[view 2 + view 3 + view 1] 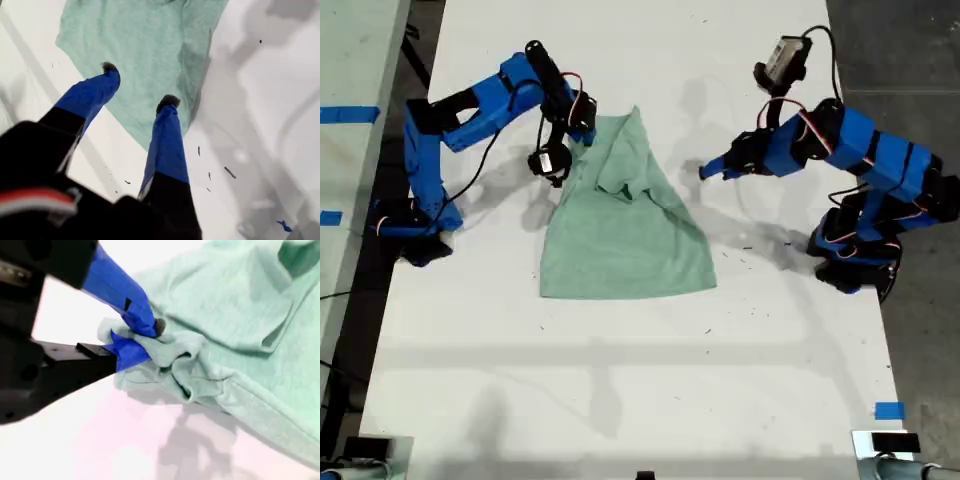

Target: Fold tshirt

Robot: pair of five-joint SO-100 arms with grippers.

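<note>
The tshirt lies about the middle of the white surface, partly folded: its lower part is spread flat with a straight hem towards the near side in the exterior view, while the upper part narrows to a peak, with a loose flap doubled over and creased across the front. At the shirt's upper edge on the exterior view's left, a bunch of the pale green cloth is gathered up and pinched in my second hand; in the second wrist view its two blue fingers are pressed together on a crumpled wad of fabric, and the cloth trails away from that grip in ridges and folds. That arm reaches in from the exterior view's left, its hand right at the shirt's edge. My first hand is on the other side, at the exterior view's right, and it is well apart from the shirt in that view. Its fingers are spread with nothing between them, and in the first wrist view their dark tips point over a corner of the green cloth and the bare surface beside it. Small dark specks dot the surface there. A bit of blue tape sits near the surface's near corner on the exterior view's right.
</note>
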